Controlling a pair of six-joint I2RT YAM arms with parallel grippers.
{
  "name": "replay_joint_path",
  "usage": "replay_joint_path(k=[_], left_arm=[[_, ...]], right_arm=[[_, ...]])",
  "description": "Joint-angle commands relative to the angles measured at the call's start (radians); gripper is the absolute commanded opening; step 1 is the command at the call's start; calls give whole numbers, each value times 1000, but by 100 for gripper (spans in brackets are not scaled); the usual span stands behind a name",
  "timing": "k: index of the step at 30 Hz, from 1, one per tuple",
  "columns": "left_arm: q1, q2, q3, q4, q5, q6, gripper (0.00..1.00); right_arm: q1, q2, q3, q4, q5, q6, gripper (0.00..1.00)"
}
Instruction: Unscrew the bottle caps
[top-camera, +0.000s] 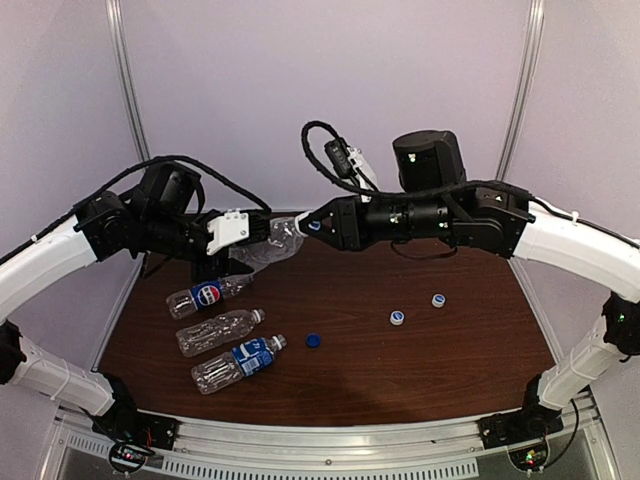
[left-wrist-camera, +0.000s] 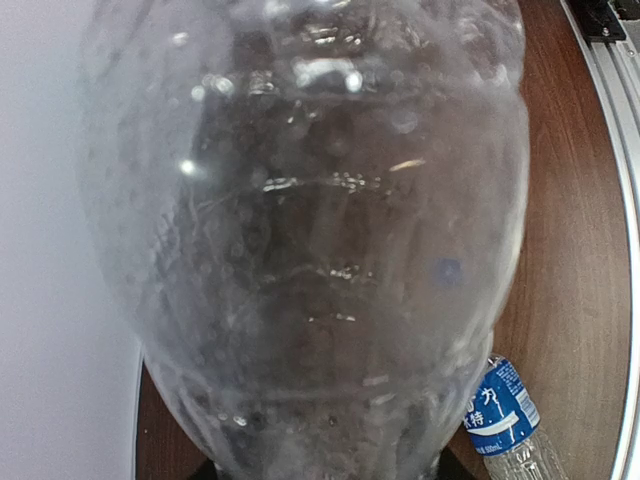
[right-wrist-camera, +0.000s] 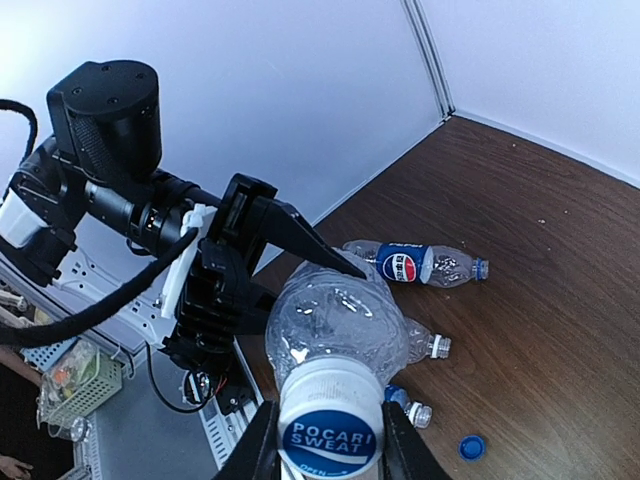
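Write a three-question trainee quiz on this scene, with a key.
1. True or false: the dark blue cap lies loose on the table.
2. How many bottles lie on the table? A two, B three, C four.
3. Fill in: the right pincer is shut on the held bottle at its white ____.
Key: 1 true; 2 B; 3 cap.
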Motion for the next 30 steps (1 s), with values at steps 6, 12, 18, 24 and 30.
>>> replay_joint_path(k=[6, 12, 18, 24, 30], left_arm=[[1, -15, 0, -28, 113, 17, 37], [1, -16, -6, -40, 129, 30, 37], [1, -15, -5, -52, 148, 33, 37], [1, -16, -4, -53, 150, 32, 37], [1, -22, -2, -33, 115, 15, 37]], right_arm=[[2, 0, 60, -181, -112, -590, 0], [9, -68, 16, -173, -162, -878, 0], [33, -90, -9, -177, -91, -1083, 0], [50, -60, 17, -165, -37, -1065, 44], [51, -74, 14, -67, 2, -789, 100]])
